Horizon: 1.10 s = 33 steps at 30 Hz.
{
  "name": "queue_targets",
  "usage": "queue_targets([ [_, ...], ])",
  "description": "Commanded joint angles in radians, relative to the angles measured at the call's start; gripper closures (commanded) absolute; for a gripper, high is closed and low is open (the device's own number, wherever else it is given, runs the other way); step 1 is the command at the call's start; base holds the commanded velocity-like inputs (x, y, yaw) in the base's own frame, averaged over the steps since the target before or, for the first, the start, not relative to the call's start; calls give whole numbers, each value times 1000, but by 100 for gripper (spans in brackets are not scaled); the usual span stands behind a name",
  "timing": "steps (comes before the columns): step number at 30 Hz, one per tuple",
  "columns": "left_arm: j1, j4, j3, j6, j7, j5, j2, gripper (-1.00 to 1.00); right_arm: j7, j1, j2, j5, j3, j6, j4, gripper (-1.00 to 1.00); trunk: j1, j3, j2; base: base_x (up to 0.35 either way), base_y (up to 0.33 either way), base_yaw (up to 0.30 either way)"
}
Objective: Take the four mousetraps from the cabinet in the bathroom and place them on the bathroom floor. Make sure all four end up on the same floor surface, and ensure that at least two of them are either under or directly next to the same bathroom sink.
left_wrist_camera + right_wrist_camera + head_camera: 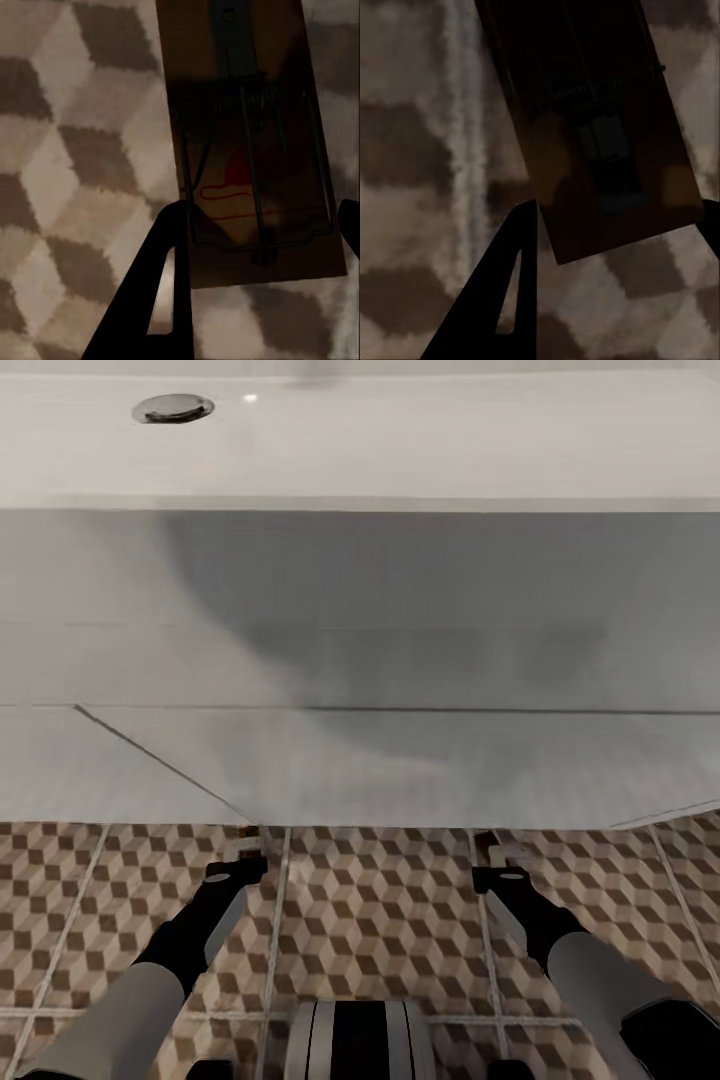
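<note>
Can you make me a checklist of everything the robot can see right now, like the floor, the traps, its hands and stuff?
Surface: bathroom floor, cube-pattern tiles with pale grout.
Job's things: one mousetrap between the left fingers, another mousetrap between the right fingers; both low over the tiles at the foot of the white drawer unit. Sink on top, with a round drain.
Clutter: nothing seen.
End effectors: left end effector and right end effector each closed on a trap.
Cables: nothing seen.
Surroundings: robot's own base at the lower edge of the head view.

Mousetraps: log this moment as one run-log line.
left end effector: shut on mousetrap | right end effector: shut on second mousetrap | both low over bathroom floor | beside sink
</note>
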State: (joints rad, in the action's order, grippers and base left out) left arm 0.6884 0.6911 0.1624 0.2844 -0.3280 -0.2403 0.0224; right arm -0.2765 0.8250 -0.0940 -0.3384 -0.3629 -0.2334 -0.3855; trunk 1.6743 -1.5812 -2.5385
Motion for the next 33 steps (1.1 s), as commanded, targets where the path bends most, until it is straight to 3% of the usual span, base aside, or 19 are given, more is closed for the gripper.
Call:
queue_targets([
  [1, 0, 2, 8, 4, -11, -10, 1, 100, -7, 0, -1, -8, -8, -5, -3, 100, 0, -1, 0, 294, 0, 0],
  [22, 0, 0, 9, 5, -11, -3, -5, 100, -7, 0, -1, -7, -8, 21, -2, 100, 0, -1, 0, 36, 0, 0],
  [26, 0, -3, 10, 5, -11, -2, -6, 100, -7, 0, -1, -9, -8, 51, 0, 100, 0, -1, 0, 0, 0, 0],
  [33, 0, -7, 11, 10, -11, -2, -7, 100, -6, 0, 0, -11, -9, 171, 58, 100, 0, -1, 0, 0, 0, 0],
])
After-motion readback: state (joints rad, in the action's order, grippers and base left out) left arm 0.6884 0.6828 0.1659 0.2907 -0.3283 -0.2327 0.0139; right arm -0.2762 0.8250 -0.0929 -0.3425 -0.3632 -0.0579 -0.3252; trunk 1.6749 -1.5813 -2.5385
